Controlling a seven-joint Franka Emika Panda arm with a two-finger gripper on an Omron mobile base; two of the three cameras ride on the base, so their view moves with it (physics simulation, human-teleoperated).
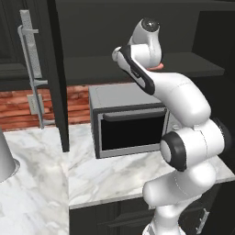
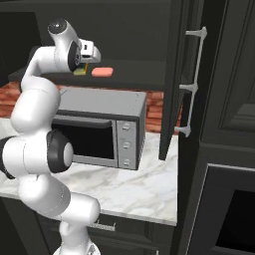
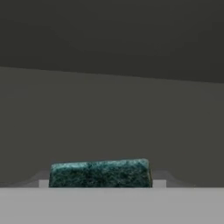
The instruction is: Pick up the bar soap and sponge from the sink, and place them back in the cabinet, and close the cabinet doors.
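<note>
Claw at the cabinet shelf, clamped on the sponge

Your claw (image 2: 85,65) grips the yellow block sponge with dark green scrub face (image 3: 100,173) over the dark cabinet shelf (image 2: 134,69); lower it flat beside the salmon-pink bar soap (image 2: 102,71), then release.

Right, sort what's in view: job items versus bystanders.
Job:
- soap, on the cabinet shelf
- sponge, between the gripper's fingers
- cabinet, shelf inside
- cabinet doors, both open

Bystanders:
- microwave
- marble counter
- brick backsplash
</note>
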